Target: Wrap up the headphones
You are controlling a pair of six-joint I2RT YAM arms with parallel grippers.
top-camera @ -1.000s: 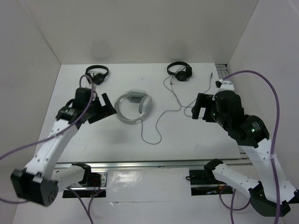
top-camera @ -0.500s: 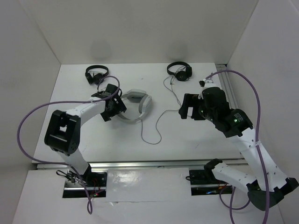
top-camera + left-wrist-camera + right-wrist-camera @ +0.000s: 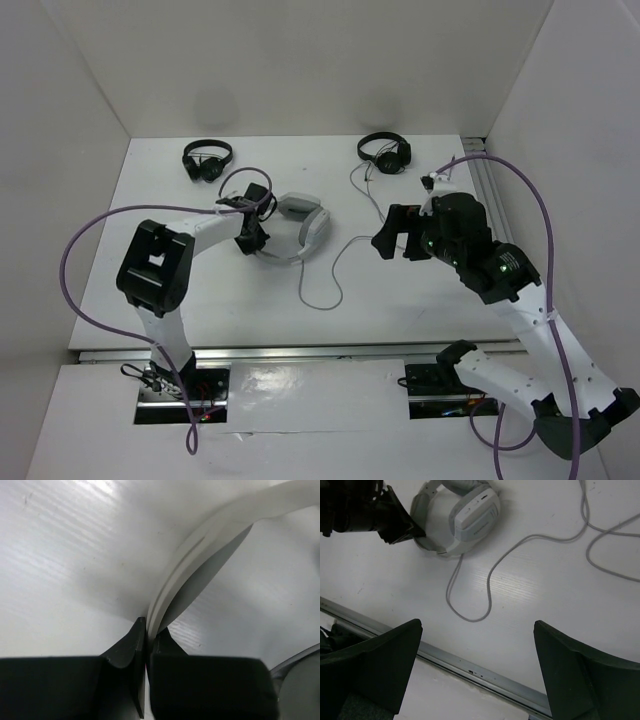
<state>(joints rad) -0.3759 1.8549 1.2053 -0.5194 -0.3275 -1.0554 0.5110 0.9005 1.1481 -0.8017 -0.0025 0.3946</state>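
moved: left arm [image 3: 195,232] is reaching in further than a second ago. The left gripper [image 3: 250,228] is going from wide open beside the white headphones [image 3: 300,225] to pinched on them. The right arm [image 3: 480,260] is sitting a bit further left than before.
table [image 3: 200,290]: white, walled on three sides, carrying everything. A metal rail [image 3: 300,352] is running along its near edge.
left arm: stretching from its near-left base out to the left side of the headphones, with a purple lead [image 3: 75,250] looping off it.
right arm: hanging over the right half of the table, wrist pointing left.
headphones: lying flat near table centre, a little toward the back. The headband [image 3: 262,250] is arcing round the left side and the earcups [image 3: 315,228] are sitting on the right.
left gripper: clenching the headband. In the left wrist view both fingers [image 3: 127,645] are pressing the band's thin edge, one on each side, low over the table.
right gripper [image 3: 393,235]: released, jaws standing wide and gripping nothing. It is hovering above the cable, well apart from the headphones.
cable [image 3: 335,265]: thin, grey, lying loose on the table, not wrapped. It is trailing from the earcup side toward the near edge, looping, then snaking off right and back.
black headphones: two smaller pairs are sitting at the back, one back-left [image 3: 207,160] and one right of centre [image 3: 384,150]. The cable's far stretch is lying near the right pair; can't tell whether they are touching.
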